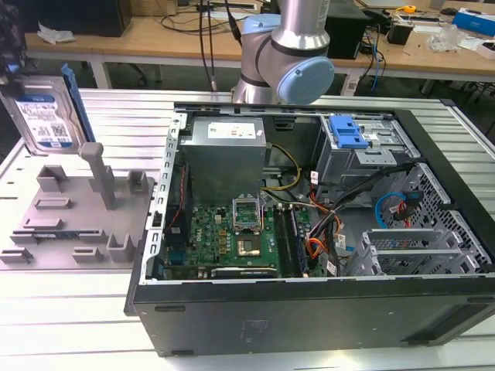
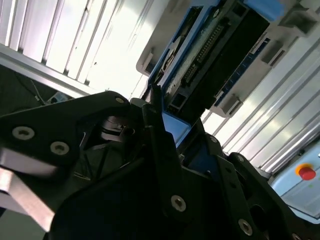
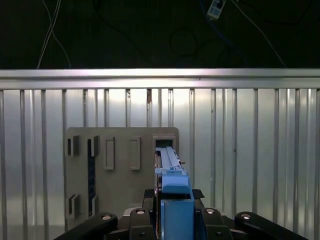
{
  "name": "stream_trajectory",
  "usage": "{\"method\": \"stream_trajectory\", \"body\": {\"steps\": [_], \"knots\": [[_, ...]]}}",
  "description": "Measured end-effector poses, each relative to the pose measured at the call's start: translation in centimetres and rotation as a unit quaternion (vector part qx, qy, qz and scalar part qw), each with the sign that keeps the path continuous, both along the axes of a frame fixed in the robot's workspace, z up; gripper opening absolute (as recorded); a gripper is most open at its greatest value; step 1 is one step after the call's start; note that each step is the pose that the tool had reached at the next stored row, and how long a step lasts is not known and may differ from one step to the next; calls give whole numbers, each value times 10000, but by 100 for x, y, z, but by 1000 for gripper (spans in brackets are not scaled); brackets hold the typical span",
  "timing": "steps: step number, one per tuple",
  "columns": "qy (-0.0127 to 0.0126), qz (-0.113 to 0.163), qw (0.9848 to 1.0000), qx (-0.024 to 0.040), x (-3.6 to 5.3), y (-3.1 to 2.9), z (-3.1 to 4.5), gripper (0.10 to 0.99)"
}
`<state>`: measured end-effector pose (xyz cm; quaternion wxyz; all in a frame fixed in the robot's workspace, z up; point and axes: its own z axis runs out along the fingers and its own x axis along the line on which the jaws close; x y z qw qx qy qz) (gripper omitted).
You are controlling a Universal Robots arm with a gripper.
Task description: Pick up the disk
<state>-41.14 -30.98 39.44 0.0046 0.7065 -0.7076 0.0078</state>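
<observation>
The disk (image 1: 46, 120) is held upright above the grey fixture (image 1: 73, 220), clamped on its blue side rails by the hand (image 3: 172, 220). Stiff, dense and shock-sensitive, it is judged best gripped across the rails.

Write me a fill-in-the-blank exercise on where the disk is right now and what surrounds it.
1. The disk is held on edge above the grey ____ at the exterior view's left.
2. In the first wrist view, the gripper is shut on the ____.
3. The computer case lies on its side with its panel ____, the motherboard in view.
4. Inside the case, the drive-bay bracket is coloured ____.

Missing words: fixture; disk; off; blue
</observation>
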Motion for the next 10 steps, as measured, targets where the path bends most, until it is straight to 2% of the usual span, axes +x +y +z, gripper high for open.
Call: {"method": "stream_trajectory", "body": {"steps": [3, 5, 6, 10], "knots": [[0, 0, 10000, 0, 0, 0, 311, 365], [0, 0, 10000, 0, 0, 0, 417, 365], [0, 0, 10000, 0, 0, 0, 504, 365], [0, 0, 10000, 0, 0, 0, 725, 365]]}}
